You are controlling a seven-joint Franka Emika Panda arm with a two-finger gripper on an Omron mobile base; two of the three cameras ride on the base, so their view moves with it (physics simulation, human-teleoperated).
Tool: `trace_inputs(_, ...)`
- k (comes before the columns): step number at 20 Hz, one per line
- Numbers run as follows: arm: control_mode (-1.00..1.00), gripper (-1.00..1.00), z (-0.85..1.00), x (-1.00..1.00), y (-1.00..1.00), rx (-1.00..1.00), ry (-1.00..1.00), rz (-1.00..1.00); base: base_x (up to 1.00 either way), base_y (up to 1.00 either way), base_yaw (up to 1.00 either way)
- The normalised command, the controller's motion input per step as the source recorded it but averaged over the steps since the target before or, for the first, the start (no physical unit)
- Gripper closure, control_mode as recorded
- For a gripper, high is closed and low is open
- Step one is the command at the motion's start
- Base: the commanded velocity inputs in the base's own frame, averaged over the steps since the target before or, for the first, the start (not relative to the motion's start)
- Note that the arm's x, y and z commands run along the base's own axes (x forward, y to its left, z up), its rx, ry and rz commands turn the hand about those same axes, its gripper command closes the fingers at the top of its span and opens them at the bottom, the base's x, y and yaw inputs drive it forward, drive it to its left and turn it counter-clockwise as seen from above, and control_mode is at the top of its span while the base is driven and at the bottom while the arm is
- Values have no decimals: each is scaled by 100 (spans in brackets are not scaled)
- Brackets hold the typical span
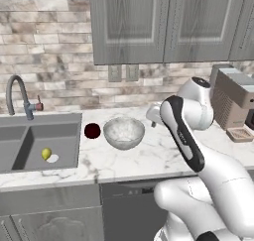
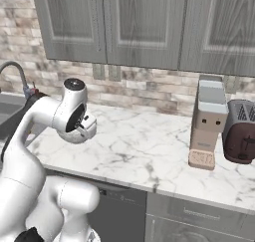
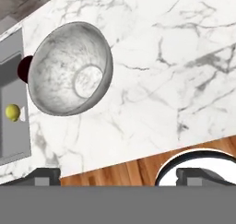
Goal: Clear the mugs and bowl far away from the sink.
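Bowl (image 3: 69, 70) beside round maroon object (image 3: 24, 69), well apart from spread fingers (image 3: 46, 176)

The white Franka Panda arm with dark joints (image 1: 198, 150) rises from the base, bends at a rounded elbow and reaches forward, its wrist folded downward. In the right base view its hand hangs below the last joint. The two-finger gripper (image 3: 119, 176) points down along the hand camera's line of sight, and its two small dark finger tips (image 3: 44, 176) stand far apart at the bottom edge, jaws spread wide with nothing between them.
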Motion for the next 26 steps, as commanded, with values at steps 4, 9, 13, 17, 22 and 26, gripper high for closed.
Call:
trace_inputs(4, -100, -100, -32, 44, 1, -3, 1, 0, 0, 0, 0)
trace_inputs(9, -100, -100, -36, 33, 0, -4, 0, 0, 0, 0, 0)
trace_inputs(13, -100, -100, -35, 30, 1, -3, 0, 0, 0, 0, 0)
trace_inputs(17, -100, -100, -35, 29, 3, -3, 0, 0, 0, 0, 0)
trace_inputs(22, -100, -100, -28, 24, 3, -3, 0, 0, 0, 0, 0)
trace_inputs(26, -100, -100, -12, 24, 4, -1, 0, 0, 0, 0, 0)
